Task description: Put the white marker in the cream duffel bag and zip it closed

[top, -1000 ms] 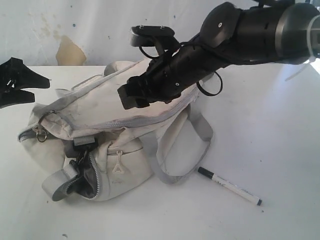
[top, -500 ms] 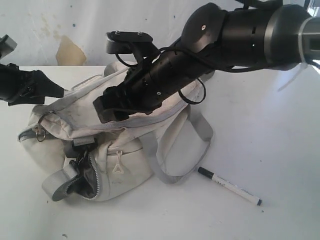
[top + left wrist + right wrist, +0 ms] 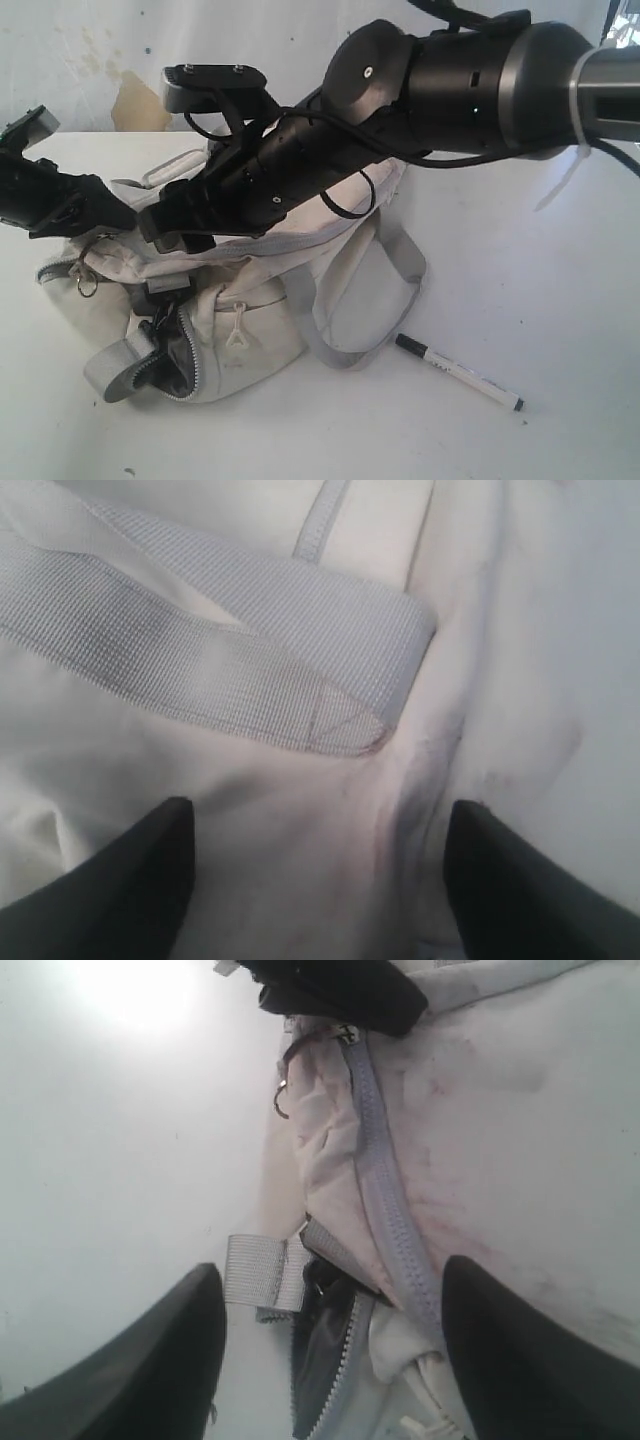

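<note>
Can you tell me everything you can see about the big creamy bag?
The cream duffel bag is soft, stained fabric, slumped on the white table. Its grey top zipper looks shut where it shows; an end pocket zipper gapes open, dark inside. It has a looping grey strap, a black buckle and a metal ring. The left end effector and right end effector, both open, hang close over it; contact is unclear.

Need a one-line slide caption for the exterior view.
Left gripper and right gripper, both open, poised over the cream duffel bag; white marker lies on the table beside it.
</note>
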### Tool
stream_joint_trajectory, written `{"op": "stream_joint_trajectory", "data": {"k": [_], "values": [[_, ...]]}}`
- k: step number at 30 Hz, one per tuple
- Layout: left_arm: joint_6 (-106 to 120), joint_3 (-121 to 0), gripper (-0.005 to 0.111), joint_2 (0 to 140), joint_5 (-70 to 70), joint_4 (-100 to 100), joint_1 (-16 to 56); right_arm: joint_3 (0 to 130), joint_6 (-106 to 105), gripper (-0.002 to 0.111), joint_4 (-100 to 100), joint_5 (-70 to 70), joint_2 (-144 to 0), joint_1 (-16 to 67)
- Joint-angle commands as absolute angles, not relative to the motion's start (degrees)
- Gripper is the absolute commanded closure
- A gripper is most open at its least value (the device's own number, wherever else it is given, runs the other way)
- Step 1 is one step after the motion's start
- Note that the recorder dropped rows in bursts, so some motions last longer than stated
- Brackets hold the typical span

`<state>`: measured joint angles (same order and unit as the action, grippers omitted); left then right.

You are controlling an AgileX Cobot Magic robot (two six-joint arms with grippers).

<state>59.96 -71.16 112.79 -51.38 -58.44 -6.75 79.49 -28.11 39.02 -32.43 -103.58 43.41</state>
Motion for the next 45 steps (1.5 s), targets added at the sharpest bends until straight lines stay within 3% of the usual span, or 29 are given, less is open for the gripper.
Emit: {"op": "stream_joint_trajectory", "data": {"k": [1,6,7,20,29,45], "values": [[60.1,-71.4,0.051,112.8,-52.2,-60.4,-6.5,79.5,-27.9,0.050,42.4,-31.9,-104.1,43.6],[59.0,-71.4,0.101,112.8,-52.2,-62.9,-6.7,79.5,-28.2,0.050,44.3,-31.4,-105.1,45.2],[58.4,-71.4,0.106,112.8,-52.2,-64.3,-6.7,79.5,-28.2,0.050,44.3,-31.0,-105.1,45.5],[46.2,-71.4,0.106,112.8,-60.5,-77.5,-6.7,79.5,-26.8,0.050,52.1,-22.3,-105.4,47.9],[42.4,-71.4,0.106,112.8,-63.0,-79.1,-6.7,79.5,-27.0,0.058,63.0,-19.1,-108.5,48.3],[63.4,-71.4,0.106,112.8,-63.7,-78.8,-6.7,85.5,-33.4,0.061,63.3,-9.7,-116.9,54.2]]}}
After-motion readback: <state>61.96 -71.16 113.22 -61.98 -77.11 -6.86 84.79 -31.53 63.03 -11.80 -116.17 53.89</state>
